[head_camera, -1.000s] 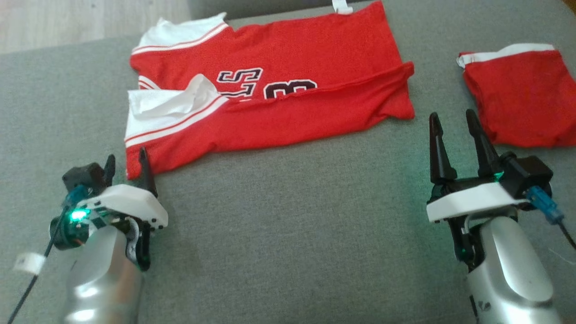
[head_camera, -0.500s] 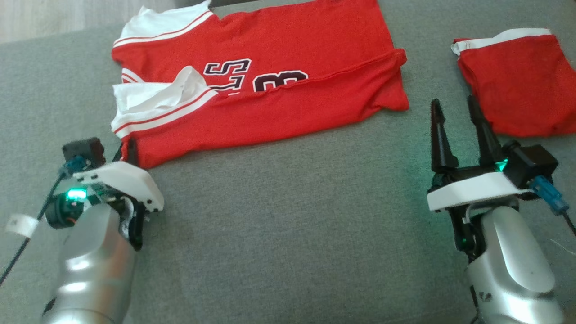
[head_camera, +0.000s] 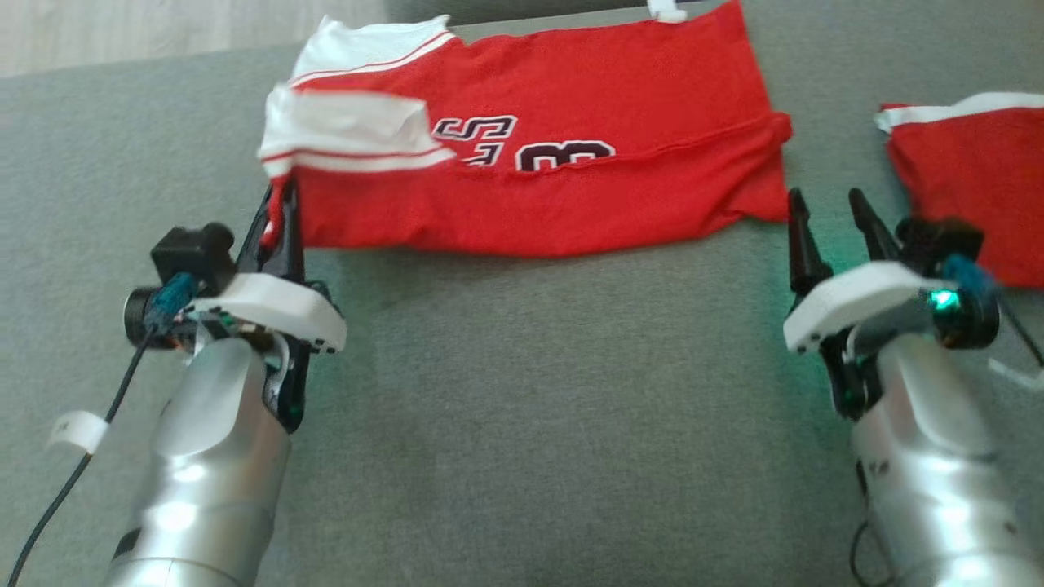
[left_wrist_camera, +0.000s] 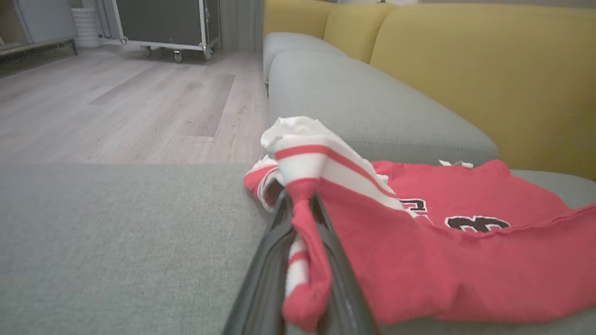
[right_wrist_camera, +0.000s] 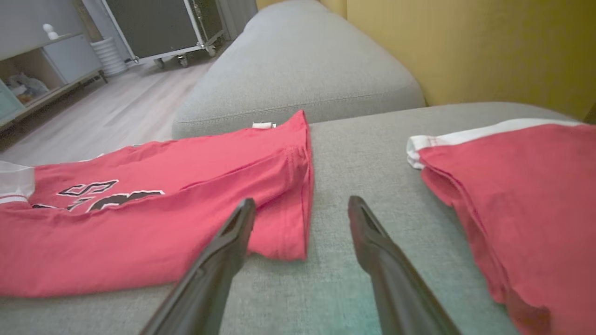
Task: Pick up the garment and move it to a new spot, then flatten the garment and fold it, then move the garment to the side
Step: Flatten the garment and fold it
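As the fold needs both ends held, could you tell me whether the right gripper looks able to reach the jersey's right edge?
Probably yes: the right gripper is open just beside the jersey, with bare cushion between; the other red garment lies aside.

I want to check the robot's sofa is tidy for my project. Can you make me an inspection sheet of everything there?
Surface: grey sofa seat, flat fabric.
Job's things: red jersey, partly folded, near-left corner raised off the seat.
Clutter: second red garment, folded, at the right.
Grippers: left gripper shut on the jersey's corner; right gripper open, by the jersey's right end, holding nothing.
Cables: black cable with a white tag beside the left arm.
Surroundings: yellow backrest, wooden floor, wheeled case.
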Motion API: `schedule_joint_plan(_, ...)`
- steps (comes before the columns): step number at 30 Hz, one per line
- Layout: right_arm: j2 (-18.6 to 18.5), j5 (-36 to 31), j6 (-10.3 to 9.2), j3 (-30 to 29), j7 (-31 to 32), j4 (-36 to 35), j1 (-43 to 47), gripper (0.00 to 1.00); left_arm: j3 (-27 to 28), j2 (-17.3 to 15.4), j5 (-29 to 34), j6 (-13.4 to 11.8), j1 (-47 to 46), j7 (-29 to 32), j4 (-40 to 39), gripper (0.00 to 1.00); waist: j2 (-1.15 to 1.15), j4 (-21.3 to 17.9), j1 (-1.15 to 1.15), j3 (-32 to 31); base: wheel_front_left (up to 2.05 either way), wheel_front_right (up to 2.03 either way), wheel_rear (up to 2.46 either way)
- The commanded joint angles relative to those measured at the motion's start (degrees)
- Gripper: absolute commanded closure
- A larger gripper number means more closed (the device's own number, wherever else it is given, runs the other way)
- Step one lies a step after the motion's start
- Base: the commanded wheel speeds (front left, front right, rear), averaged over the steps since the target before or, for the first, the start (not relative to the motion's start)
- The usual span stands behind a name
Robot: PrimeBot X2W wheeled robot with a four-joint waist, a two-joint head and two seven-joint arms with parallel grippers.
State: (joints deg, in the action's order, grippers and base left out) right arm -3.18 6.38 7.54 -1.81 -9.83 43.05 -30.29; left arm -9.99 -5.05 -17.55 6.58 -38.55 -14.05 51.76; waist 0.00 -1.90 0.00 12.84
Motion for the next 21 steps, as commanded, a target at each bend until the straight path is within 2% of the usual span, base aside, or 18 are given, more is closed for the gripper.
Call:
schedule_joint_plan(1,0.3,1.1,-0.05,0.3,1.2,1.7,-4.1,0.0,0.6,-1.5,0.6,0.2,-0.8,-0.9,-3.4,1.0,0.0,1.0,0.0,0.2,0.0,0.0,0.0)
schedule_joint_plan(7,0.3,0.1,-0.05,-3.0,5.9,13.9,-11.9,0.0,-0.8,-1.1,1.3,0.5,0.3,-0.9,-8.5,1.0,0.0,2.8,0.0,1.4,0.0,0.0,0.0)
schedule_joint_plan(13,0.3,-5.4,-0.05,-6.8,8.6,22.0,-16.4,0.0,-1.9,-0.6,1.4,0.6,0.8,-0.9,-10.9,1.0,0.0,4.2,0.0,2.2,0.0,0.0,0.0)
schedule_joint_plan(14,0.3,-7.3,-0.05,-7.1,9.4,24.3,-17.4,0.92,-2.1,-0.6,1.3,0.7,1.0,-0.9,-11.1,1.0,0.0,4.5,0.0,2.2,0.0,0.0,0.0)
schedule_joint_plan(15,0.3,-8.6,-0.05,-7.3,9.3,24.8,-17.7,1.0,-2.1,-0.7,1.3,0.7,1.2,-0.9,-11.0,1.0,0.0,4.5,0.0,2.1,0.0,0.0,0.0)
schedule_joint_plan(21,0.2,-12.6,-0.05,-10.1,7.2,25.6,-18.2,1.0,-1.6,-1.7,0.9,0.7,2.4,-0.9,-10.0,1.0,0.0,3.6,0.0,0.8,0.0,0.0,0.0)
